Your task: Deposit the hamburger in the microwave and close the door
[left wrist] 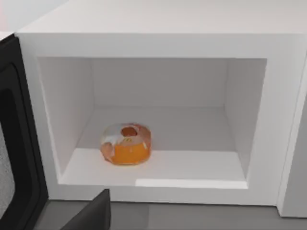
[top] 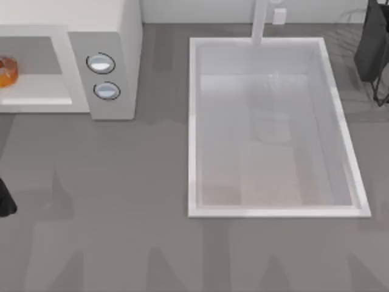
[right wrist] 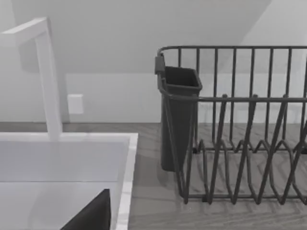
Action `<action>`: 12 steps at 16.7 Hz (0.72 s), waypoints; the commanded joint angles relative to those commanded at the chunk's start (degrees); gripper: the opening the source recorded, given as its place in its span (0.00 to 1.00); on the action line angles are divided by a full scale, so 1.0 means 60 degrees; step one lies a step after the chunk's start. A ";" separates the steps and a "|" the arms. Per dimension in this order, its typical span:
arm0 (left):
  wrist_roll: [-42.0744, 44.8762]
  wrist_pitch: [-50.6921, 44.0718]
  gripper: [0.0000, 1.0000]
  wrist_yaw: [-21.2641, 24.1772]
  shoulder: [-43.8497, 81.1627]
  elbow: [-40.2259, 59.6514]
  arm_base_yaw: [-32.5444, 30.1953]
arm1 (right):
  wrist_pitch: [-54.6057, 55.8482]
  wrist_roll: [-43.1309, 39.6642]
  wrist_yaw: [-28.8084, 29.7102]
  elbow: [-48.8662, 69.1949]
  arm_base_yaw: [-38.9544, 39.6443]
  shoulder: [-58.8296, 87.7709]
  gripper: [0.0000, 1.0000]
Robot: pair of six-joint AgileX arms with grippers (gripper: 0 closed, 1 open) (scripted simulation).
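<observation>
— What did the scene look like?

— A grey tabletop (top: 121, 201) ran under a pale back wall, with a white sink (top: 193, 121) sunk into its middle and right part.

— And the left pincer?

— A dark finger tip (left wrist: 93, 215) of the left pincer showed in the left wrist view, just in front of the microwave's (left wrist: 158, 43) opening and clear of everything. Whether the pincer was open or closed, I could not tell. From above, a dark bit of the left arm (top: 5, 201) sat at the tabletop's left edge.

— Where was the hamburger?

— The hamburger (left wrist: 125, 143) lay on the floor of the microwave's cavity, toward the side where the door hangs, apart from the walls. From above it peeked in at the far left.

— The door?

— The door (left wrist: 17, 143) stood swung open beside the cavity, its dark inner frame facing out. The two dials (top: 101, 63) sat stacked on the front panel.

— The right arm?

— The right wrist view had a dark finger tip (right wrist: 91, 215) over the sink's rim, near a white faucet (right wrist: 48, 81) and a dark wire dish rack (right wrist: 240, 124) with a cutlery cup (right wrist: 178, 120). I could not tell that pincer's state either.
</observation>
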 joint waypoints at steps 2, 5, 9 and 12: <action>-0.0062 -0.0289 1.00 -0.0112 -0.1065 -0.0369 -0.0263 | 0.0000 0.0000 0.0000 0.0000 0.0000 0.0000 1.00; -0.0111 -0.0533 1.00 -0.0214 -0.1919 -0.0685 -0.0498 | 0.0000 0.0000 0.0000 0.0000 0.0000 0.0000 1.00; -0.0115 -0.0555 1.00 -0.0224 -0.1994 -0.0714 -0.0521 | 0.0000 0.0000 0.0000 0.0000 0.0000 0.0000 1.00; -0.0115 -0.0555 0.85 -0.0224 -0.1994 -0.0714 -0.0521 | 0.0000 0.0000 0.0000 0.0000 0.0000 0.0000 1.00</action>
